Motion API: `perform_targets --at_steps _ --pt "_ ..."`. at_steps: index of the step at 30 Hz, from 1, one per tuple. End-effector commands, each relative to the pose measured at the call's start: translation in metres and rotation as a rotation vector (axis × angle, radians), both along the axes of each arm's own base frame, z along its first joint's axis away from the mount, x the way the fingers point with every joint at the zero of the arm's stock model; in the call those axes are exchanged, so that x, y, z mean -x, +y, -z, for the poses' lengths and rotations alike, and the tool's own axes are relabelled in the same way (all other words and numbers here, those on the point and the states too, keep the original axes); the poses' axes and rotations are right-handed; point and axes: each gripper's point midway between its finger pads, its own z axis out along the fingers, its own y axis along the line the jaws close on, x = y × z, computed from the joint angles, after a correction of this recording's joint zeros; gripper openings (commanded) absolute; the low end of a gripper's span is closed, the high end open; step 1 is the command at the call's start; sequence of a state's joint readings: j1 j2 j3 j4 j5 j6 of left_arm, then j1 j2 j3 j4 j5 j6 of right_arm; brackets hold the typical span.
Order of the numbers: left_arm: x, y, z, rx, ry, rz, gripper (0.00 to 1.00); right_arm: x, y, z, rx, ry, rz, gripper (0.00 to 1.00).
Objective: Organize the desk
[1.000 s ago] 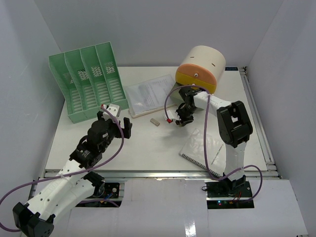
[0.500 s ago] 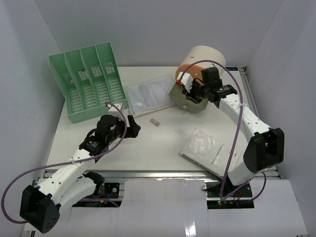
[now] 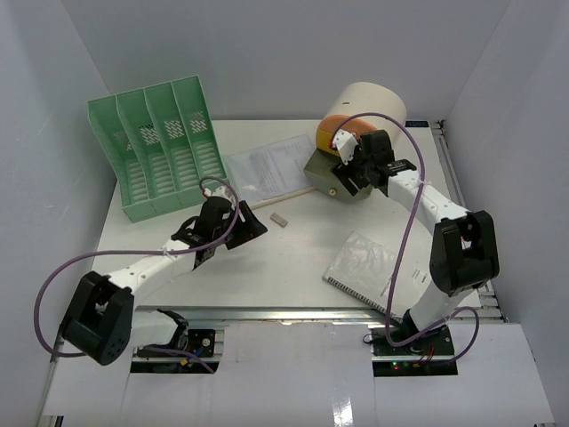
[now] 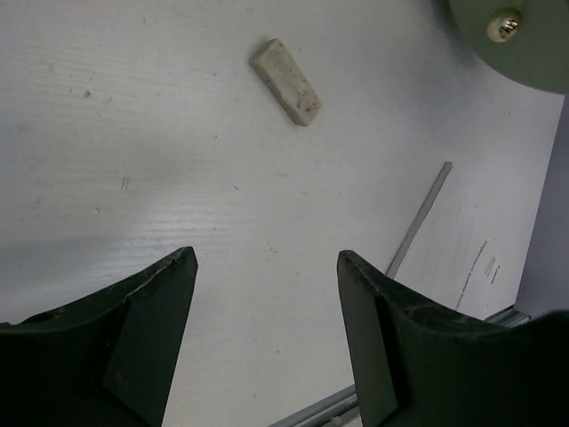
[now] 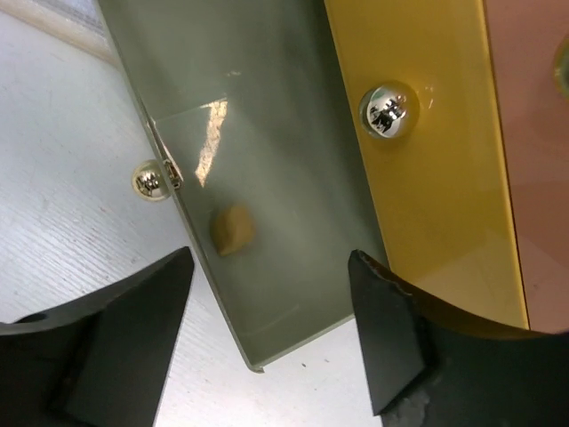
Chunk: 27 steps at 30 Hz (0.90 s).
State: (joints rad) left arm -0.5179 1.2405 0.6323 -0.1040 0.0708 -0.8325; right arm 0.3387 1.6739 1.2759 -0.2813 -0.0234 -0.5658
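White flat desk [image 3: 276,267], one, lay under both arms. Left gripper [image 4: 265,258] was spread wide and empty, short of one small beige eraser block [image 4: 284,80]; I judged a low approach could skid it away. Right gripper [image 5: 268,258] gaped empty over one olive pulled-out drawer [image 5: 258,160]; a knock might jam it. One green four-slot file rack [image 3: 160,151], one spiral notebook [image 3: 366,271].

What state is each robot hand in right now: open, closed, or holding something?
Left hand: open, holding nothing.
Right hand: open, holding nothing.
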Motion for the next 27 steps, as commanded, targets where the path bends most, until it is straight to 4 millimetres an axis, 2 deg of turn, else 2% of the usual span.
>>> perform_targets --at_steps 1,3,6,7,10,12,15,17,19,21,25,27 --pt "-0.027 -0.012 -0.011 0.064 0.069 -0.132 0.72 0.006 0.007 -0.035 -0.138 -0.06 -0.011 0.79" --pt "-0.034 -0.019 -0.014 0.07 0.086 -0.143 0.69 0.024 0.016 -0.048 -0.224 -0.036 -0.089 0.79" --pt "-0.043 -0.018 0.008 -0.007 0.176 -0.221 0.63 0.056 0.022 -0.047 -0.319 0.015 -0.173 0.79" --pt "-0.051 -0.023 0.012 -0.026 0.2 -0.235 0.62 0.066 0.024 -0.053 -0.349 0.01 -0.197 0.79" --pt "-0.059 -0.028 0.032 -0.132 0.322 -0.276 0.62 0.096 0.021 -0.036 -0.4 0.031 -0.221 0.79" --pt "-0.064 -0.035 0.038 -0.172 0.367 -0.279 0.63 0.103 0.015 -0.044 -0.429 -0.028 -0.232 0.8" --pt "-0.075 -0.051 0.039 -0.211 0.399 -0.271 0.71 0.112 0.005 -0.046 -0.467 -0.042 -0.224 0.8" --pt "-0.075 -0.052 0.05 -0.255 0.43 -0.283 0.74 0.115 -0.002 -0.049 -0.488 -0.053 -0.219 0.8" --pt "-0.083 -0.058 0.047 -0.274 0.434 -0.293 0.75 0.116 -0.007 -0.055 -0.501 -0.073 -0.214 0.8" --pt "-0.083 -0.059 0.06 -0.32 0.466 -0.296 0.75 0.117 -0.009 -0.057 -0.508 -0.08 -0.216 0.8" --pt "-0.079 -0.059 0.07 -0.395 0.51 -0.296 0.69 0.119 -0.013 -0.063 -0.519 -0.1 -0.216 0.79" --pt "-0.079 -0.061 0.073 -0.413 0.51 -0.293 0.62 0.12 -0.015 -0.064 -0.523 -0.104 -0.216 0.79"
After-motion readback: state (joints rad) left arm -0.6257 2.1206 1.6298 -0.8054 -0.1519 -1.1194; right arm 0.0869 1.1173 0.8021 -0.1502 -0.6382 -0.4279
